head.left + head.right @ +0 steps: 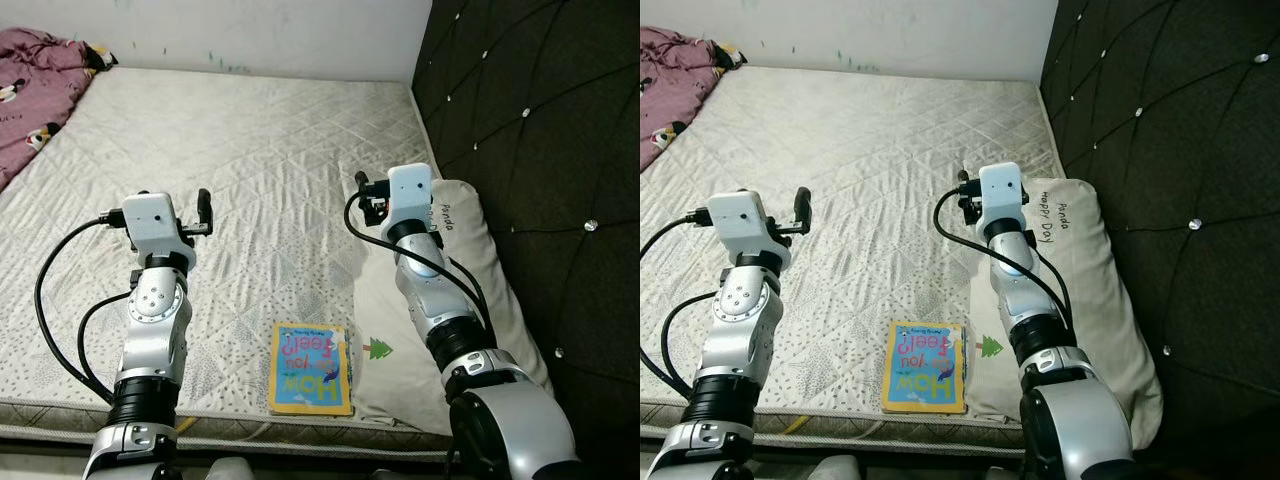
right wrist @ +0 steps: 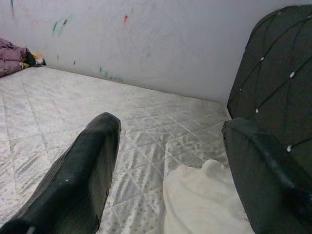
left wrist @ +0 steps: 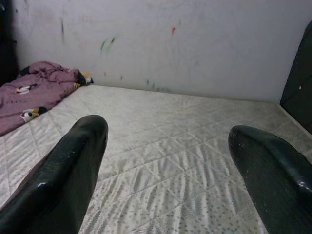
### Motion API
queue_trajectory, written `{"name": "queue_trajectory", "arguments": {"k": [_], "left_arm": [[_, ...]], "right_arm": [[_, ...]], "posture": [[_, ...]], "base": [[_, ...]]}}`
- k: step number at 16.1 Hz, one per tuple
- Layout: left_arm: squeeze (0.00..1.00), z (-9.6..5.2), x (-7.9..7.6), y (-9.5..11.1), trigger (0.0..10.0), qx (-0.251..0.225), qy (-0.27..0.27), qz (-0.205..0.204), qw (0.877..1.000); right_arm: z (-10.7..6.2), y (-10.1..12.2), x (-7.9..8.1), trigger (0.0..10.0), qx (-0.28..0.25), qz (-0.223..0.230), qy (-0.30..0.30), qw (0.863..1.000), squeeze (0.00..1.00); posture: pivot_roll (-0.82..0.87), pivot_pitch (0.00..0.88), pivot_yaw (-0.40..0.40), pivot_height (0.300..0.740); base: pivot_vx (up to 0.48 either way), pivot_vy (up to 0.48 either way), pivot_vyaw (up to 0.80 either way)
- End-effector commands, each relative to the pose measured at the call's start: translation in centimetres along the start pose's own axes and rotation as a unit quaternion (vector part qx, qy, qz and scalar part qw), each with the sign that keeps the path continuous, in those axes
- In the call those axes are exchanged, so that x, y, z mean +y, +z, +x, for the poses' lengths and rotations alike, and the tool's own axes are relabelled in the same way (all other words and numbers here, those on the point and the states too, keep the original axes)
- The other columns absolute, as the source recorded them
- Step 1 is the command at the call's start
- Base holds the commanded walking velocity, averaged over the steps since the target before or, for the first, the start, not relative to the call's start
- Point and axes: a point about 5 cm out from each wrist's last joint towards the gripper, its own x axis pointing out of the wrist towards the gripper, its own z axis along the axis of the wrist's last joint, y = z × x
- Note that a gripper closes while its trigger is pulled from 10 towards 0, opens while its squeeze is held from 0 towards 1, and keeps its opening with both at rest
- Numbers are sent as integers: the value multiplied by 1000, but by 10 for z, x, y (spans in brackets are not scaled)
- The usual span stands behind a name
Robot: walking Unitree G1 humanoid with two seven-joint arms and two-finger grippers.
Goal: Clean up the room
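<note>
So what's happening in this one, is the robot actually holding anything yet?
Not yet. The robot stands at the edge of a bare quilted white mattress, with both the left gripper and the right gripper raised over it, open and empty. A colourful children's picture book lies at the near edge, beside a cream pillow along the black tufted headboard. A crumpled purple blanket sits in the far corner.
</note>
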Motion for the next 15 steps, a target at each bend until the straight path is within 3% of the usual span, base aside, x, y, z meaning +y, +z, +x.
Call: {"name": "queue_trajectory", "arguments": {"k": [1, 8, 15], "left_arm": [[0, 3, -2, 3, 10000, -4, -6, 1, 1000], [0, 4, -2, 3, 10000, -3, -10, 4, 1000], [0, 5, -2, 3, 10000, -1, -7, 0, 1000]], "right_arm": [[4, 11, 1, 10000, -20, 9, 0, 1000, 0], [3, 21, 10, 10000, -65, -25, 22, 997, 0], [1, 19, 8, 10000, -65, -38, 5, 997, 0]], "posture": [[70, 0, -7, 740], [73, 0, -6, 740], [72, 0, -2, 740]], "base": [[0, 311, 0], [0, 414, 0], [0, 480, 0]]}}
